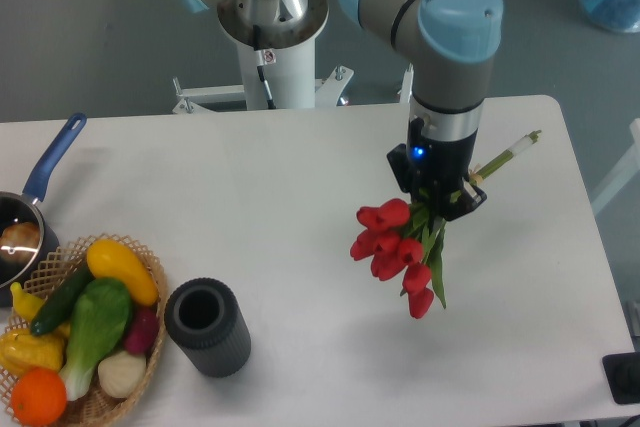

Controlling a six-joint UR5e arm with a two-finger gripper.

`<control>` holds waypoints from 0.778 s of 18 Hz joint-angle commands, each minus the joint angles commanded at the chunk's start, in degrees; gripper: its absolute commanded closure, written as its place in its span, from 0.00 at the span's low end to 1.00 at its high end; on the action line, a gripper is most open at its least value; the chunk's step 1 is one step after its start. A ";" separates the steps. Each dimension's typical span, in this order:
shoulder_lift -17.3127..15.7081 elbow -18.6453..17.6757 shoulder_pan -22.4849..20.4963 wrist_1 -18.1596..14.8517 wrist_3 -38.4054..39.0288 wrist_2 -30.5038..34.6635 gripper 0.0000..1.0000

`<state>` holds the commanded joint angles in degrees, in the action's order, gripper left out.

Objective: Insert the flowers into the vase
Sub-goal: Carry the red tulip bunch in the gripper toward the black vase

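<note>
Red flowers [395, 247] hang heads-down from my end effector [447, 197], which pinches their stems so they lift off the worktop [290, 247]; the vase [207, 327] stands upright, well apart, beside the basket [120, 387].

Desk [250, 207]: smooth, matt white top. Vase [207, 327]: dark grey, ribbed, matt, rubbery or plastic look. Flowers [395, 247]: red petals with a slight plastic sheen, pale stems. Basket [150, 357]: woven wicker, rough. Vegetables [100, 317] in it: glossy plastic look. Saucepan [25, 222]: shiny metal inside, blue plastic-looking handle. End effector [440, 197]: black, matt; arm joints grey metal with glossy light-blue caps.
</note>
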<state>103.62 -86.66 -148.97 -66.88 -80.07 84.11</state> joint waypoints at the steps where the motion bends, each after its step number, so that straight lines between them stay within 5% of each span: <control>1: -0.17 0.00 0.09 0.00 0.09 -0.09 0.99; 11: -3.25 -1.23 -1.32 0.88 8.43 -18.44 1.00; 14: -3.96 -1.41 -0.97 4.99 15.09 -27.39 1.00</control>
<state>99.67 -88.07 -149.94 -61.89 -64.98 56.73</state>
